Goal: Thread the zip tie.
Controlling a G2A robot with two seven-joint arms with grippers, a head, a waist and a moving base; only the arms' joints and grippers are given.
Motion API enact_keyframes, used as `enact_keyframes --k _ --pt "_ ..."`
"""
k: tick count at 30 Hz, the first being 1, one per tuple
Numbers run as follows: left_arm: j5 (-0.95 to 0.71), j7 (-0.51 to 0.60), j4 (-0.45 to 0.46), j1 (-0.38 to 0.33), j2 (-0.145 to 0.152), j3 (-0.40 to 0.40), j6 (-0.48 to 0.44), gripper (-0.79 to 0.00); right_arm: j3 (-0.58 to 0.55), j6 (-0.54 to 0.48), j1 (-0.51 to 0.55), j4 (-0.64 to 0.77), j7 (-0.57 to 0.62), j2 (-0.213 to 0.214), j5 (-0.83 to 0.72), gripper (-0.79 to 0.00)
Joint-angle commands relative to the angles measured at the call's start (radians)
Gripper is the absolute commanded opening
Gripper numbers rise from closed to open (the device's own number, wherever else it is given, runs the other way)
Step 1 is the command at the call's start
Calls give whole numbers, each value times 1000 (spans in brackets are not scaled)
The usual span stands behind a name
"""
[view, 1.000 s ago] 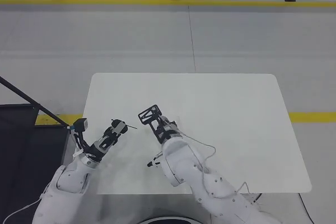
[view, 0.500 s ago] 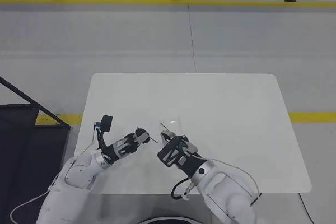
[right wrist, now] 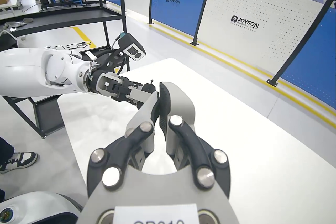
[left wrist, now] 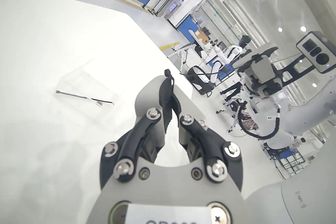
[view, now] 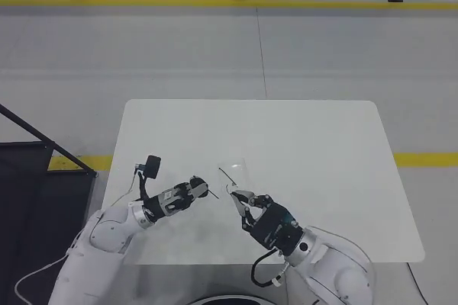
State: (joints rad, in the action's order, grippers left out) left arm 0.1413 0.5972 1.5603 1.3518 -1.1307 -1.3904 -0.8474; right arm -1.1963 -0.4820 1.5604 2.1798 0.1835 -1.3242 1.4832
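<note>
Zip tie [left wrist: 167, 74], black, clamped between the closed pads of the left claw [left wrist: 170, 95], head end poking out past the fingertips. Held up off the counter [view: 320, 152], probably to keep the head free in the air for threading. Right claw [right wrist: 161, 104] just beside it, tips aimed toward the left claw, pads pressed together; cannot tell if clamped on anything thin. Small gap between the two claws, both hanging over the near part of the counter, close to the robot.

Just beyond the claws, flat on the counter: clear plastic sheet [view: 240, 165] with a second tie [left wrist: 78, 97] lying across it, likely kept there as a spare or a next piece. Near the right claw's tips; some risk of snagging on a low sweep.

Farther out, wide bare white counter toward the far edge and the right side, plenty of room for swinging. Less room on the left: left claw nearer that edge, black rack [right wrist: 65, 17] standing beside the counter there.
</note>
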Motion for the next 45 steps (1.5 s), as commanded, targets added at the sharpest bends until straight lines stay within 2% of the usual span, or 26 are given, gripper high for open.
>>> enact_keyframes --k 1,4,7,14,22,29,32,41,45 --pt "0 0 0 0 0 0 0 -785 0 0 0 0 0 0 0 -785" --pt "16 7 7 -5 -1 15 24 -785 3 -4 -1 -3 -1 0 1 -785" --pt "48 51 -2 -41 0 44 46 -785 14 -11 -18 1 12 3 23 -785" --pt "48 179 -66 -131 6 111 -9 -785 -4 -94 -14 4 -85 16 27 -785" --pt "-3 251 -94 -180 15 160 -62 -785 -17 -200 -16 2 -138 34 83 -785" --pt "13 272 -92 -186 26 175 -98 -785 -7 -202 -20 -2 -138 42 102 -785" --pt "67 235 -78 -178 29 160 -86 -785 -8 -197 -18 0 -131 44 100 -785" --pt "68 231 -77 -176 29 160 -81 -785 -5 -189 -17 -3 -127 44 100 -785" --pt "99 199 -49 -162 32 165 -58 -785 5 -181 -23 -4 -111 47 106 -785"
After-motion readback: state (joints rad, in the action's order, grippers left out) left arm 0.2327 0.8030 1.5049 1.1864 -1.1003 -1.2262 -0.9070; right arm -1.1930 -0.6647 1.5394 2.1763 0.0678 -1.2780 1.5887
